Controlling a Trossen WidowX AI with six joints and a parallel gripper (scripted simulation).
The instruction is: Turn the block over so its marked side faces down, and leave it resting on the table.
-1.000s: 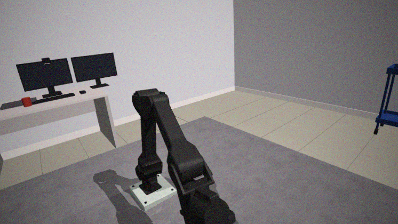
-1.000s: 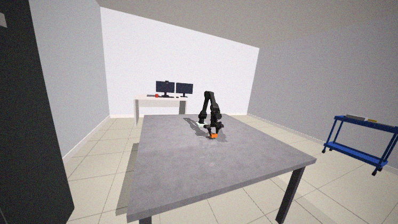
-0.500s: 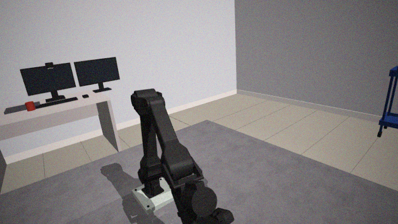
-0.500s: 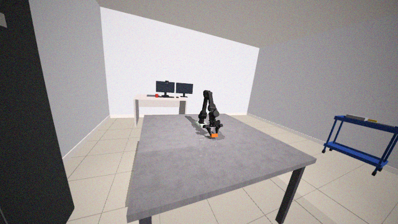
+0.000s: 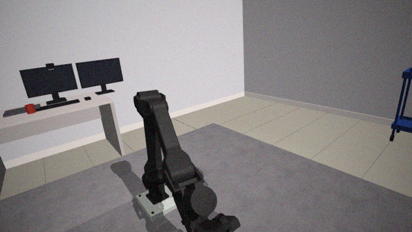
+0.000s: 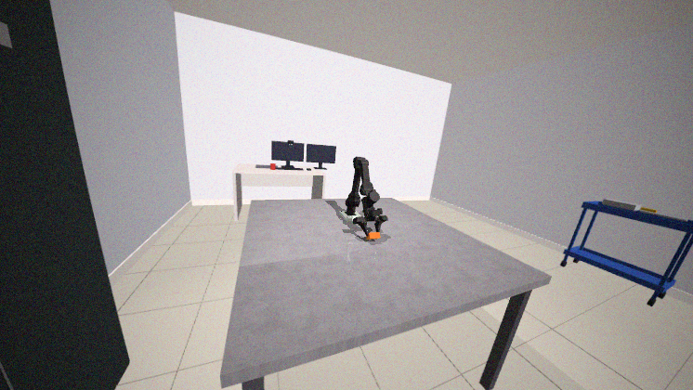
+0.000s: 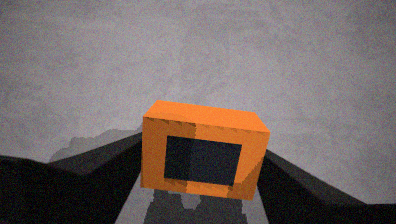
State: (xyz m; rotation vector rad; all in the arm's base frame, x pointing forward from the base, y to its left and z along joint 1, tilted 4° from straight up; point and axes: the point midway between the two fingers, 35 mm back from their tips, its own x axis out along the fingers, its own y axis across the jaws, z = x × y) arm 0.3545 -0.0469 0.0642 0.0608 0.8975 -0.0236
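Note:
The orange block (image 6: 373, 235) (image 7: 210, 117) is held low over the grey table (image 6: 387, 291) (image 7: 200, 45); I cannot tell whether it touches it. Its dark rectangular mark (image 7: 202, 160) faces the wrist camera, back towards the palm; in the exterior view only plain orange shows. My gripper (image 6: 372, 234) (image 7: 201, 147) is shut on the block, one black finger at each short end. The block sits slightly skewed in the wrist view. In the top view the block and fingertips are out of frame below.
The arm's pale base plate (image 5: 148, 205) stands on the table just behind the gripper. A desk (image 6: 281, 179) with two monitors and a red cup (image 6: 272, 166) is by the back wall. A blue cart (image 6: 615, 264) stands on the floor to the right, a dark cabinet (image 6: 53, 217) at the left.

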